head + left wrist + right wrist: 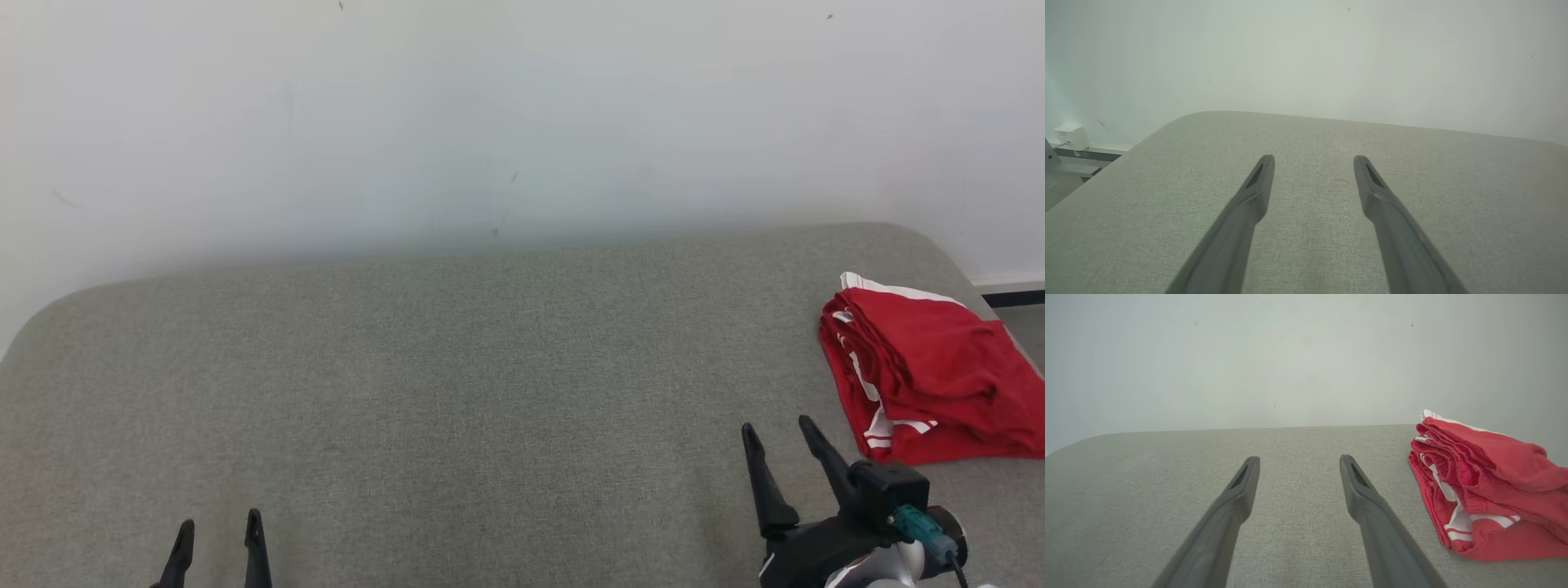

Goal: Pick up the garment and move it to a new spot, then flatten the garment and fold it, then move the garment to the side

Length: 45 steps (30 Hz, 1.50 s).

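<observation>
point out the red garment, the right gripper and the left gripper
red garment (pixel 931 367), head view, top red fold
right gripper (pixel 775 423), head view, midway between its fingertips
left gripper (pixel 221 518), head view, midway between its fingertips

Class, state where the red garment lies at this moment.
In the head view the red garment lies folded at the right end of the grey padded surface, just beyond and right of the right gripper.

A grey-green woven upholstered surface (pixel 457 384) with rounded far corners runs up to a plain white wall (pixel 490 114), where a small white box (pixel 1068 136) sits low above a dark skirting strip (pixel 1086 154).
</observation>
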Available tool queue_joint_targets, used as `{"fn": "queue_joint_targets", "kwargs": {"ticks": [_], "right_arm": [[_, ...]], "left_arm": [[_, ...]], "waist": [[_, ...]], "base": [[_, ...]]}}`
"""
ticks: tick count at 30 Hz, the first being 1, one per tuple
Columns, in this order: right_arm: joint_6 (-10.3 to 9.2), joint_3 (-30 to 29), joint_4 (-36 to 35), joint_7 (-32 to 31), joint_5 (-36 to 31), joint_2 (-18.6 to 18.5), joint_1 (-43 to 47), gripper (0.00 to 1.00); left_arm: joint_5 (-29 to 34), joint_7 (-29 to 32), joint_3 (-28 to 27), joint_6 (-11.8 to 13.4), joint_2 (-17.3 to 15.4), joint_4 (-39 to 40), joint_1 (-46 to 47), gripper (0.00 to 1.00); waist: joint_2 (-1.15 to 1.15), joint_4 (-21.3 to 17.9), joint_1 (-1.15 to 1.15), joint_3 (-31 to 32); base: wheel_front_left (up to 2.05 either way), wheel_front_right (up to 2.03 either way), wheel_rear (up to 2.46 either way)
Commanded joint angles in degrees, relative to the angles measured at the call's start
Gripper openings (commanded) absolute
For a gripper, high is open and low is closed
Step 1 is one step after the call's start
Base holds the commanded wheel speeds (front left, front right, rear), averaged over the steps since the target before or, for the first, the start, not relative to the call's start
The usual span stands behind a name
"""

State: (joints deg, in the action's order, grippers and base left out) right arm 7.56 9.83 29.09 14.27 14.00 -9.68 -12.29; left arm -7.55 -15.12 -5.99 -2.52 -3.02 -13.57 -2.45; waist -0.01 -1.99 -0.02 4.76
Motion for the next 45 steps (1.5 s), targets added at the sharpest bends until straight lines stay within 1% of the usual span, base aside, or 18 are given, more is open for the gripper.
{"fn": "queue_joint_targets", "kwargs": {"ticks": [1,7,13,30,45], "right_arm": [[-0.19,-0.3,-0.3,0.3,-0.3,1.0,1.2,1.0],[-0.19,-0.9,-0.5,0.5,-1.8,3.5,3.5,1.0],[-0.19,-1.2,-1.3,0.5,-2.0,4.5,5.1,1.0],[-0.18,-1.9,-2.1,0.0,-2.1,5.4,6.4,1.0],[-0.19,-2.1,-2.6,-0.4,-2.2,5.6,6.0,1.0]], "left_arm": [[0.2,0.0,-0.3,-0.1,0.0,-0.2,-1.0,1.0],[0.3,0.0,-1.5,-0.4,0.0,-0.3,-1.9,1.0],[0.3,0.0,-1.4,-0.5,0.1,0.3,-1.7,1.0],[-1.0,0.0,0.3,-1.5,0.1,-1.5,-0.5,1.0],[-2.4,0.0,1.3,-1.0,0.1,-1.3,0.0,1.0]], "waist": [[0.01,0.5,0.02,0.8],[0.01,0.7,0.02,1.8],[0.01,1.2,0.02,2.7],[0.01,0.2,0.02,2.8],[0.01,-0.2,0.02,2.1]], "base": [[0.0,0.0,0.0],[0.0,0.0,0.0],[0.0,0.0,0.0],[0.0,0.0,0.0],[0.0,0.0,0.0]]}}
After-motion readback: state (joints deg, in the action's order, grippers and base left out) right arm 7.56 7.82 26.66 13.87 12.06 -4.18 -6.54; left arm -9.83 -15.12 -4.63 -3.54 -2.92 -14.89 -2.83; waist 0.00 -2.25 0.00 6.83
